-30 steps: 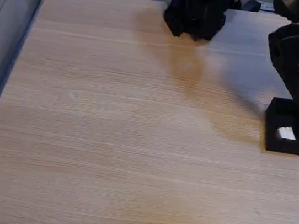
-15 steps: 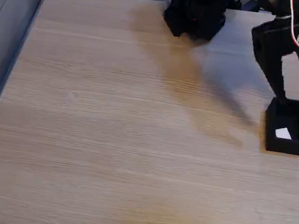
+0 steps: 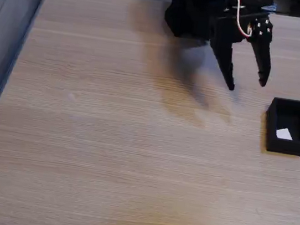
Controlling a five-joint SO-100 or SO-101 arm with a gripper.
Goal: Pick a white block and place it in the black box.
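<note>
White block (image 3: 284, 133) seen lying inside black box (image 3: 289, 126), at right of wooden surface (image 3: 107, 140). Claw (image 3: 247, 85) held above surface, left of box, tips spread wide, nothing gripped. Placement judged done.

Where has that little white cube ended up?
In the fixed view the white cube lies inside the black box at the table's right side, below and right of the open, empty claw.
</note>
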